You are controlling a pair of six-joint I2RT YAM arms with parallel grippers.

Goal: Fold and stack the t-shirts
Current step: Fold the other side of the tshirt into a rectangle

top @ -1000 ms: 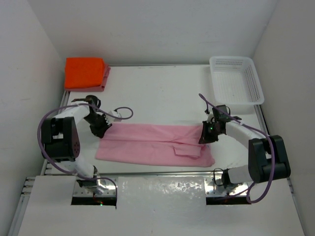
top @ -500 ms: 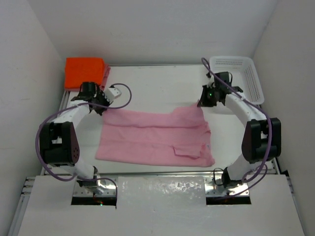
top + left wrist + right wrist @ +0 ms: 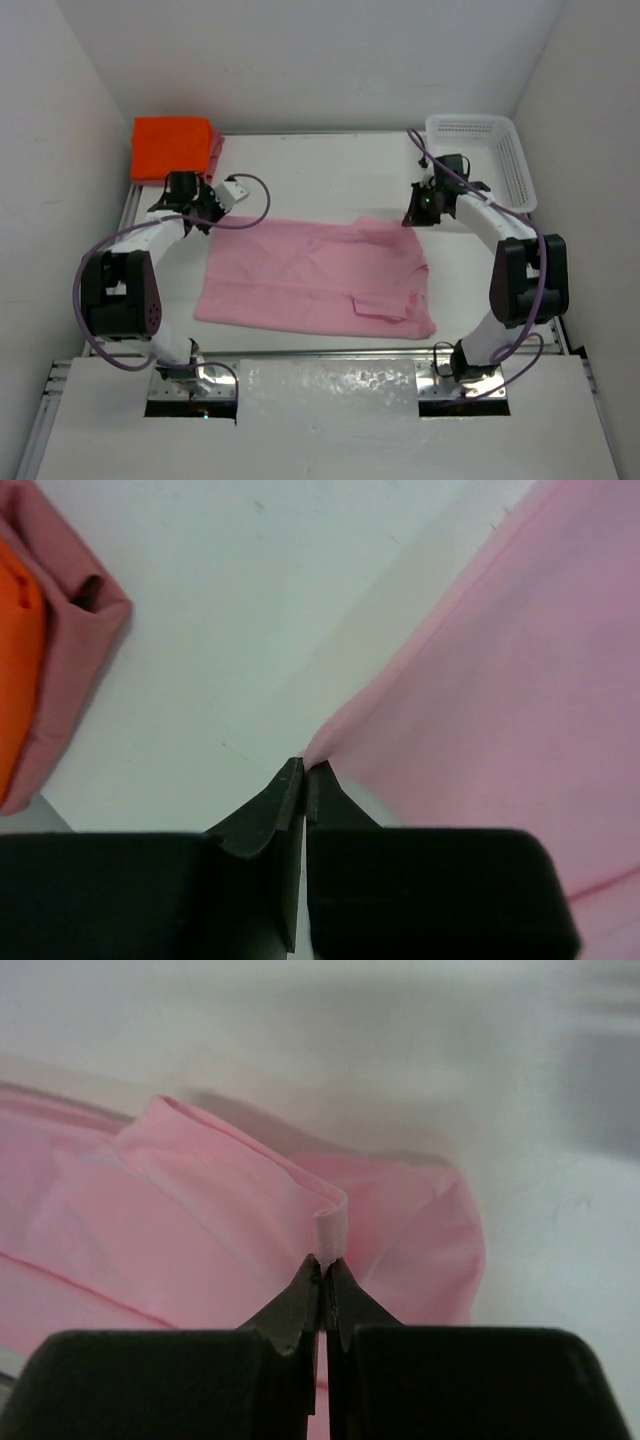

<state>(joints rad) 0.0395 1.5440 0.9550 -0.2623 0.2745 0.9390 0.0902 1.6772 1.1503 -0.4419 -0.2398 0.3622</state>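
The light pink t-shirt (image 3: pixel 320 275) lies spread across the middle of the table. My left gripper (image 3: pixel 208 218) is shut on its far left corner, seen pinched at the tips (image 3: pixel 305 770) with the cloth (image 3: pixel 500 680) running off to the right. My right gripper (image 3: pixel 412 215) is shut on the far right corner, where a small fold of the pink cloth (image 3: pixel 200 1220) sticks out above its tips (image 3: pixel 325 1263). The folded orange t-shirt (image 3: pixel 172 147) rests on the folded rose-red t-shirt (image 3: pixel 211 168) at the back left, and both show in the left wrist view, orange (image 3: pixel 15 680) over rose-red (image 3: pixel 70 650).
A white perforated basket (image 3: pixel 522 170) stands at the back right, just beyond my right arm. White walls close in the table on three sides. Both arm bases sit at the near edge.
Both grippers have carried the pink shirt's far edge toward the back of the table, drawing the narrow band out into a wider sheet. They are still moving.
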